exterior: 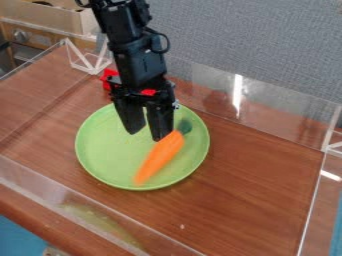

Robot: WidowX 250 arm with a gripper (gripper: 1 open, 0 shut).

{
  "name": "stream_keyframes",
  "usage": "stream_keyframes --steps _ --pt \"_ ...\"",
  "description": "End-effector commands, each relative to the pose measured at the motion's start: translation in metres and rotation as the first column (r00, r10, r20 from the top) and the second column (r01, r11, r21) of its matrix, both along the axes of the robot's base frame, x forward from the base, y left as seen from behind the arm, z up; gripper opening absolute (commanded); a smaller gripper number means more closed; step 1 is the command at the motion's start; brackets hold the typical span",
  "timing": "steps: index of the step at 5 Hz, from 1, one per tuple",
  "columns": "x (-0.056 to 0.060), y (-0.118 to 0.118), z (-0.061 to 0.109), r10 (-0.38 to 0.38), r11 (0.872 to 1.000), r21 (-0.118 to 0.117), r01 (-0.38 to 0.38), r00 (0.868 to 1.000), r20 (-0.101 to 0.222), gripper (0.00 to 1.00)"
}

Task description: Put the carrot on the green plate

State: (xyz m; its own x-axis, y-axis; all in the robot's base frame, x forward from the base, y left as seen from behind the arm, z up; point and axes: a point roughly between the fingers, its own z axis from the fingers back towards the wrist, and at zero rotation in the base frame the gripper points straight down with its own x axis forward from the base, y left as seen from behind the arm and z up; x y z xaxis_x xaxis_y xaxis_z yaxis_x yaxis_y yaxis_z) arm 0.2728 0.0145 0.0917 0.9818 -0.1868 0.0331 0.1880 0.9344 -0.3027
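The orange carrot [160,158] lies on the light-green plate [100,150], tip toward the front left, its dark green stub [185,128] at the back right. My black gripper [146,128] hangs just above the plate's back half, pointing steeply down. Its fingers are spread open and nothing is between them. The carrot rests free, just in front of and to the right of the fingertips.
A red block [107,76] sits behind the arm, partly hidden. Clear acrylic walls [287,120] ring the wooden tabletop [261,190]. Cardboard boxes [47,20] stand at the back left.
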Motion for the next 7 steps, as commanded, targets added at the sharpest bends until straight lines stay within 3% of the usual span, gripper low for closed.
stream_keyframes --steps 1,2,4,7 --pt "0.004 0.007 0.025 0.02 0.999 0.024 -0.022 0.997 0.072 1.0" --pt "0.006 0.01 0.035 0.023 0.999 0.033 -0.026 0.995 0.093 1.0" --pt "0.017 0.014 0.037 0.038 0.998 0.046 -0.043 0.994 0.105 1.0" --pt "0.031 0.03 0.053 0.078 0.993 0.074 -0.09 0.987 0.141 1.0"
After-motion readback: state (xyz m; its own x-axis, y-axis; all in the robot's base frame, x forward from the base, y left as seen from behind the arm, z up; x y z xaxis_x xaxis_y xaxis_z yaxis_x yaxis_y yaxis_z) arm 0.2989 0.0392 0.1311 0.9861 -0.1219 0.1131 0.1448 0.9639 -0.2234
